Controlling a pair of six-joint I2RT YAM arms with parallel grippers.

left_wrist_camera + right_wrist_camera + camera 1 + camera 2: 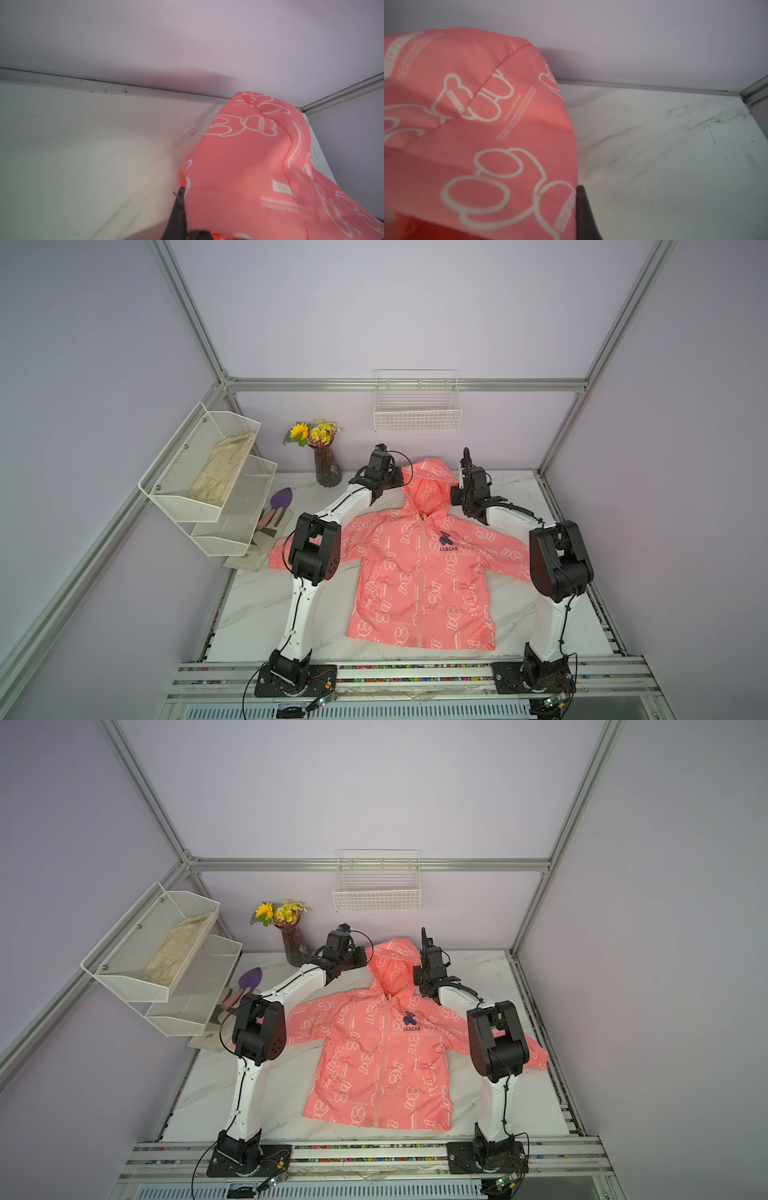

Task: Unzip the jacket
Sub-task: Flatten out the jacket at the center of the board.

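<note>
Coral jacket (419, 580), zipped, flat on marble table (257, 605). Left gripper (398, 485), right gripper (457, 493): both clamped on hood (428, 485) edges.

Lilac walls (415, 302), white marble tabletop (253, 614).

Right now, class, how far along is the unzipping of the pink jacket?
Done: the coral-pink hooded jacket lies flat on the white marble table. In hand: left hand and right hand are shut on both sides of the hood. Left: the front zipper is closed to the neck, its pull untouched.
</note>
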